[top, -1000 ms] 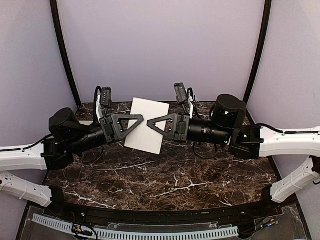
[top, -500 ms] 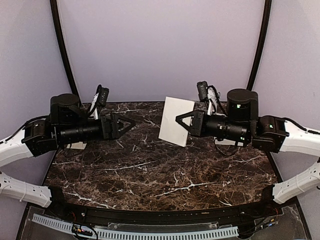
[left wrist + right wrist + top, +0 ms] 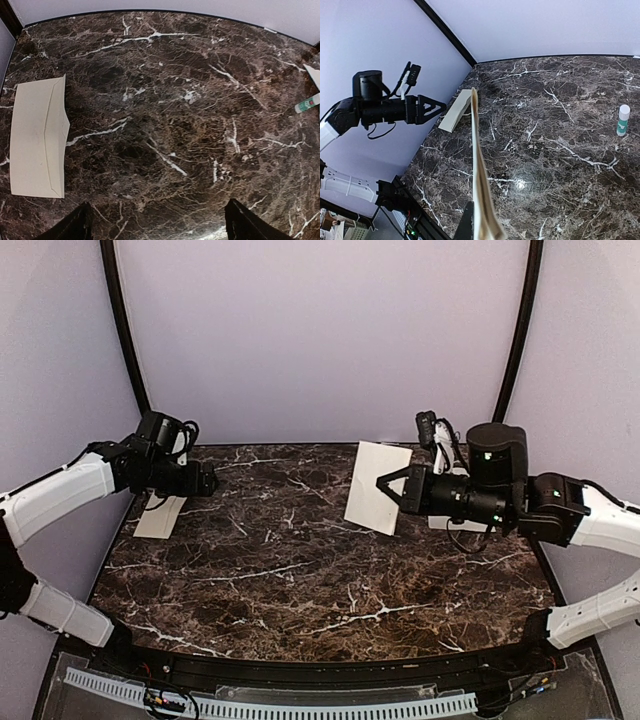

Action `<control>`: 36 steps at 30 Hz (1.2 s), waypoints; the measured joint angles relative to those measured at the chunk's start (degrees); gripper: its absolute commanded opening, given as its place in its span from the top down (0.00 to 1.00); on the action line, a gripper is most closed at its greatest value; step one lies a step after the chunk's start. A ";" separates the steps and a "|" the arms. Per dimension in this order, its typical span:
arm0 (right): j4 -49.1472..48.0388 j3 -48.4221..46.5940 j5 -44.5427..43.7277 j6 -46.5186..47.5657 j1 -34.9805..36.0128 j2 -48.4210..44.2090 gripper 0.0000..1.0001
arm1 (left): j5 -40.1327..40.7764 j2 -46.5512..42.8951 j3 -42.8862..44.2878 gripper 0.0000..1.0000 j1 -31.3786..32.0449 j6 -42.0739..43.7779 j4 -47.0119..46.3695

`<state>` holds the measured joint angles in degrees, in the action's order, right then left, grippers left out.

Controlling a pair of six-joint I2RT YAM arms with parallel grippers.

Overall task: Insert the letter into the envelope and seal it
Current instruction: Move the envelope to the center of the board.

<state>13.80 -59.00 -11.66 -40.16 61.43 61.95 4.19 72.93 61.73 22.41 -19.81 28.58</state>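
From above, we see the left gripper (image 3: 207, 480) hanging over the left end of the table (image 3: 300, 590) with its jaws spread and nothing between them. The envelope (image 3: 160, 517) lies flat on the marble just beside and below it, partly under that arm. The right gripper (image 3: 388, 487) is clamped on the letter (image 3: 368, 475), holding it upright in the air, well apart from the left gripper and the envelope. Through the left wrist camera, our two fingers (image 3: 75, 227) stand wide apart at the bottom edge, gripping nothing. The envelope rests ahead of them and off to the left, its flap fold showing along its length, clear of both fingers. A small white-and-green tube (image 3: 306, 103) sits far ahead to the right. Through the right wrist camera, the letter runs edge-on straight out from the closed jaws, a thin cream sheet slightly bowed. Beyond its far edge we make out the envelope on the table with the left gripper above it, and the tube sits well to the right of the sheet.
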 measured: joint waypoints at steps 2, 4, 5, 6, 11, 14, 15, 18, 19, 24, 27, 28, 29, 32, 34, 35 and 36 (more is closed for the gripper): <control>0.07 0.79 -0.04 -0.50 -0.02 -0.85 1.00 | 1.86 4.81 1.07 0.09 -1.66 2.40 -0.17; 0.00 1.99 -0.22 -1.14 -0.02 -2.10 1.00 | 4.07 9.22 2.43 0.08 -3.45 4.52 -0.22; 0.00 2.54 -0.26 -1.44 -0.02 -2.69 1.00 | 5.20 10.97 3.04 0.08 -4.22 5.49 -0.28; -0.02 2.97 -0.31 -1.81 -0.02 -3.13 1.00 | 6.60 12.87 3.67 0.08 -4.87 6.43 -0.55; -0.09 3.78 -0.37 -2.69 -0.09 -4.02 1.00 | 13.51 20.06 6.54 0.07 -6.93 11.28 -2.36; -0.31 3.78 -0.33 -2.78 -0.11 -4.00 1.00 | 15.45 22.82 7.52 0.07 -7.69 13.53 -3.91; -0.42 3.78 -0.28 -2.78 -0.11 -3.89 1.00 | 15.98 23.78 7.72 0.08 -7.93 14.29 -4.63; -0.74 3.78 0.09 -2.64 -0.11 -3.21 1.00 | 16.85 26.25 8.04 0.09 -8.83 15.80 -5.84; -1.03 3.78 0.33 -2.56 -0.11 -2.71 1.00 | 17.31 27.19 8.15 0.11 -9.20 16.28 -6.25; -2.40 3.74 2.51 -2.56 -0.26 -0.63 1.00 | 19.21 31.54 8.31 0.20 -10.73 18.01 -7.52; -2.97 3.50 3.93 -2.58 -0.33 0.11 1.00 | 19.76 33.33 8.31 0.27 -11.17 18.53 -8.22; -3.17 3.43 4.22 -2.58 -0.33 0.20 1.00 | 19.96 33.83 8.39 0.29 -11.30 18.82 -8.50; -3.41 3.41 4.59 -2.56 -0.33 0.22 1.00 | 20.22 34.38 8.59 0.33 -11.32 19.12 -8.66; -3.56 3.30 5.46 -2.58 -0.33 0.22 1.00 | 21.29 36.50 10.14 0.38 -11.32 20.00 -9.14; -3.56 3.30 5.66 -2.58 -0.33 0.22 1.00 | 21.92 37.42 10.80 0.41 -11.32 20.48 -9.70; -3.56 3.30 5.70 -2.58 -0.33 0.22 1.00 | 22.23 37.75 11.04 0.44 -11.32 20.72 -9.92; -3.56 3.30 5.70 -2.60 -0.35 0.22 1.00 | 22.53 37.94 11.15 0.46 -11.32 20.87 -10.16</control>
<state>10.24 -55.70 -5.96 -42.76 61.08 62.17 26.72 110.87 72.88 11.09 1.06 18.41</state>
